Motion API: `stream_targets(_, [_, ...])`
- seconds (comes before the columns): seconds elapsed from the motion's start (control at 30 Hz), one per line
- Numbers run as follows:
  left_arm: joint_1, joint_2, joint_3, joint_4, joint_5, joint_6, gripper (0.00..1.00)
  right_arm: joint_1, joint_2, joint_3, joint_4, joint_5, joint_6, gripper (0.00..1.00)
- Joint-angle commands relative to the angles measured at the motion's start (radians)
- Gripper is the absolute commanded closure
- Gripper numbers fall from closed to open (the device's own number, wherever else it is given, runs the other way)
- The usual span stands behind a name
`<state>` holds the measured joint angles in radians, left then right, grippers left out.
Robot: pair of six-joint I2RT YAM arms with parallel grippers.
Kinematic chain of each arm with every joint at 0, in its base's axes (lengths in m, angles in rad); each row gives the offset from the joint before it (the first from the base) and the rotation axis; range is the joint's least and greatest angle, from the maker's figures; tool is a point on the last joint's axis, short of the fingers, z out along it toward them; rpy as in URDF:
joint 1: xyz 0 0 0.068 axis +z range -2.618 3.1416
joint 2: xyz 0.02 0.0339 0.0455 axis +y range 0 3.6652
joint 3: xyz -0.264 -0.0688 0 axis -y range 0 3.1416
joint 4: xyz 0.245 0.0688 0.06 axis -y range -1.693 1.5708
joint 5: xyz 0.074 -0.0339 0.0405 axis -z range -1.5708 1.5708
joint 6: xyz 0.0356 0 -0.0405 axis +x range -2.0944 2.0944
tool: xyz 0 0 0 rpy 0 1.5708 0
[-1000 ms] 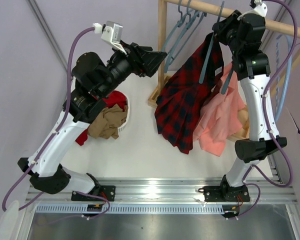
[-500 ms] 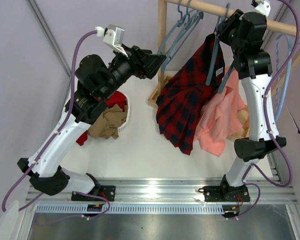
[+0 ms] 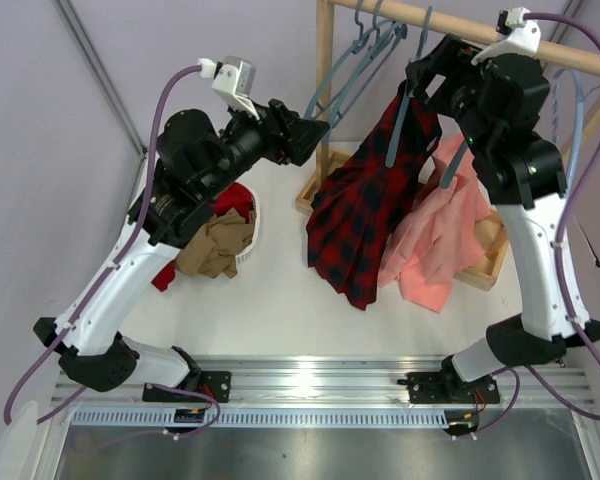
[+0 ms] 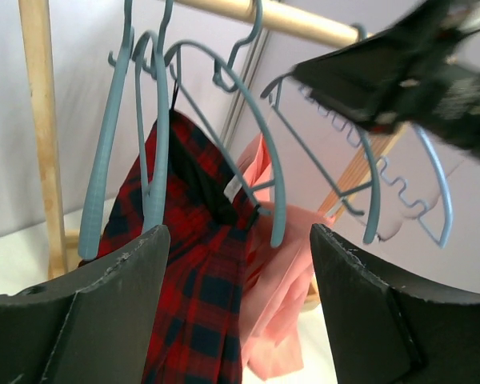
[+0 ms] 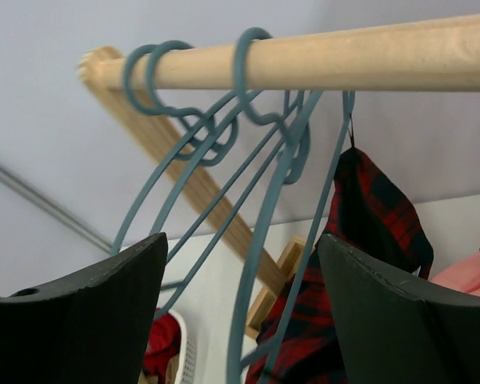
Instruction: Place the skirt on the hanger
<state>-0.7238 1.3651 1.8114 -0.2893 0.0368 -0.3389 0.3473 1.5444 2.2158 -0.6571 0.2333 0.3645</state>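
A white counter [image 3: 280, 300] carries a wooden rack [image 3: 325, 90]. Its post stands at the far middle and its rail [image 3: 580, 55] runs off to the right. Both arms reach up toward the rack, the left arm from the left side and the right arm from below the rail.

The skirt [image 3: 365, 215], red-and-black plaid, hangs under the rail, between the post and a salmon-pink garment [image 3: 435, 240] just beside it on the right. It is draped on the hanger [image 3: 394, 135], a slate-blue strip slanting across its upper part. The hook seems to sit over the rail, though the top view is too crowded there to be sure.

On the left of the counter, a white basket [image 3: 252, 228] holds brown and red cloth. Several spare hangers [image 3: 355, 60] of the same slate blue are bunched on the rail near the post.

In its wrist view, the right end effector [image 5: 240, 240] is up close under the rail with its fingers spread wide. Hanger wires cross the gap and nothing is gripped. The left end effector [image 4: 238, 230] sits near the post, facing the hangers and the skirt. Its fingers are also wide apart and hold nothing.
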Motion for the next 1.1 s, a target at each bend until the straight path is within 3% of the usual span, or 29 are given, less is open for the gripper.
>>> stream_targets(0.0, [0.007, -0.041, -0.017, -0.051, 0.018, 0.047, 0.23, 0.073, -0.118, -0.019, -0.018, 0.060, -0.045, 0.17])
stream_targets(0.13, [0.007, -0.073, -0.044, -0.083, 0.046, 0.107, 0.23, 0.156, -0.204, -0.105, -0.032, 0.081, -0.047, 0.16])
stream_targets(0.3, [0.007, -0.109, -0.072, -0.142, 0.052, 0.181, 0.20, 0.304, -0.271, -0.182, -0.162, 0.228, 0.000, 0.15])
stream_targets(0.43, [0.007, -0.118, -0.069, -0.206, -0.029, 0.196, 0.19, 0.366, -0.349, -0.359, -0.067, 0.305, 0.025, 0.14])
stream_targets(0.73, [0.011, -0.187, -0.214, -0.254, -0.158, 0.117, 0.14, 0.355, -0.251, -0.294, 0.016, 0.339, -0.061, 0.11])
stream_targets(1.07, [0.027, -0.353, -0.368, -0.241, -0.230, 0.112, 0.10, 0.151, -0.005, -0.073, -0.006, 0.262, -0.052, 0.13])
